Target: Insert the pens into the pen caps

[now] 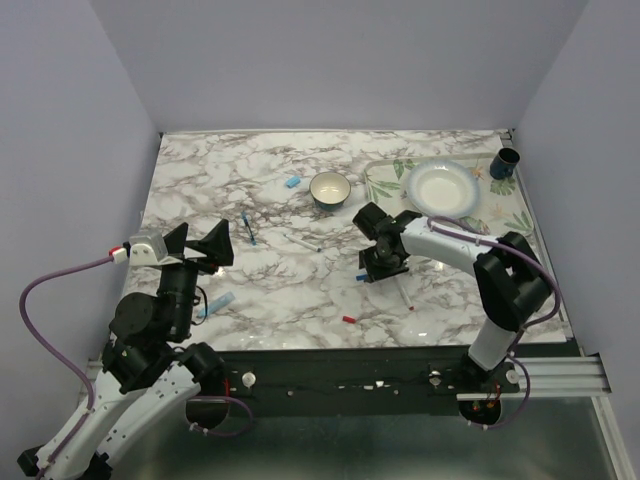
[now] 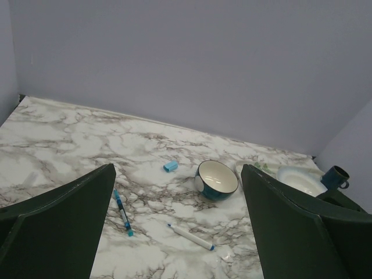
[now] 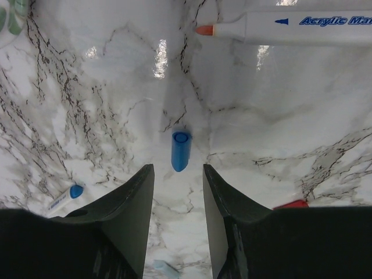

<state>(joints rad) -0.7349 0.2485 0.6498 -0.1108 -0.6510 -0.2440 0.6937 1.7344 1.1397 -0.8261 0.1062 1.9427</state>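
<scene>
A short blue pen cap [image 3: 180, 150] lies on the marble table just beyond the tips of my right gripper [image 3: 178, 167], which is open and holds nothing. In the top view that gripper [image 1: 372, 270] hovers right by this cap [image 1: 362, 277]. A white pen with an orange-red tip [image 3: 279, 26] lies beyond it, and a red cap [image 3: 290, 204] sits to the right. My left gripper [image 1: 200, 238] is wide open and empty above the table's left side. Its view shows a white pen with blue ends [image 2: 190, 236], a blue pen [image 2: 122, 211] and a light-blue cap [image 2: 170, 166].
A blue bowl [image 1: 330, 188] stands at mid-back. A white plate [image 1: 442, 187] rests on a leaf-print mat [image 1: 385, 180], with a dark blue cup [image 1: 506, 163] at the back right corner. A light-blue pen [image 1: 218, 300] lies near the left arm.
</scene>
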